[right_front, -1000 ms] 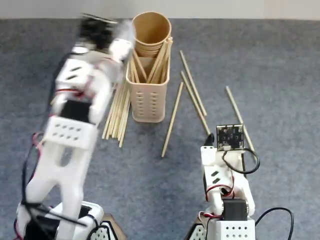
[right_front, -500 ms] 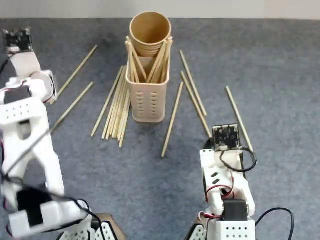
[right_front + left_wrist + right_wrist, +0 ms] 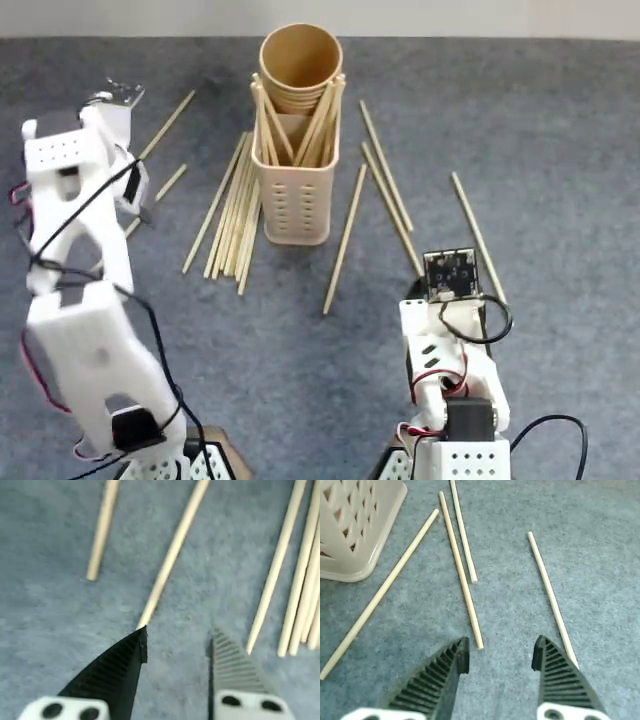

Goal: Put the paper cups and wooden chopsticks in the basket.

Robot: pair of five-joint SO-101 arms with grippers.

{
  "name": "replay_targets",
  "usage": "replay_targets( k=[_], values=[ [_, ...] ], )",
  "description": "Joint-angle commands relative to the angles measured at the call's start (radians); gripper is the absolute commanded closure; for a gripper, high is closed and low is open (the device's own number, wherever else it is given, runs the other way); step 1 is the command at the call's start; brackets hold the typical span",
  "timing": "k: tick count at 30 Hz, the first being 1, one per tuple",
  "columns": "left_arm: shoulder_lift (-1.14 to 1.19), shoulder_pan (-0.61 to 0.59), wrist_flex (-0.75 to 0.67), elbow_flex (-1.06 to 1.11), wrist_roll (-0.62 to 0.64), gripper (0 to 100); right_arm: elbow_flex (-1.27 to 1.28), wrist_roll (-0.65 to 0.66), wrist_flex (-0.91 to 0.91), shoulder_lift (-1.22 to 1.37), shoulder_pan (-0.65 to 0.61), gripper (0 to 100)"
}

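A beige perforated basket (image 3: 293, 205) holds stacked paper cups (image 3: 300, 58) and several wooden chopsticks (image 3: 322, 118). A bundle of chopsticks (image 3: 228, 212) lies on the carpet against its left side. My left gripper (image 3: 177, 637) is open low over the carpet, one fingertip (image 3: 141, 635) at the end of a loose chopstick (image 3: 172, 555), with another chopstick (image 3: 102, 530) beside it. In the high view this arm (image 3: 75, 200) stands left of the basket. My right gripper (image 3: 500, 652) is open above bare carpet between a chopstick (image 3: 461, 575) and another chopstick (image 3: 552, 600).
Right of the basket lie more loose chopsticks: a slanted chopstick (image 3: 345, 240), a close pair (image 3: 388, 185) and a single stick (image 3: 475, 232). The basket's corner (image 3: 355, 530) stands near the right gripper. Grey carpet (image 3: 560, 150) covers the table.
The left arm has swung away from the basket to the far left, then come down over the loose chopsticks there. The right arm has not moved.
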Motion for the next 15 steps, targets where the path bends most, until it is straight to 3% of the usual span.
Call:
replay_targets(
  k=[1,4,10,15],
  values=[
    [0.170,0.019,0.176,-0.401,-0.003,77,0.119,0.018,0.005,-0.015,-0.005,78.5],
    [0.239,0.039,0.175,-0.524,0.083,79,0.064,0.074,0.038,-0.013,0.021,78.5],
    [0.269,0.203,0.173,-0.533,0.295,78,-0.053,0.144,0.054,-0.005,0.025,78.6],
    [0.266,0.271,0.173,-0.535,0.348,78,-0.249,0.249,0.042,0.246,0.062,78.6]
  ],
)
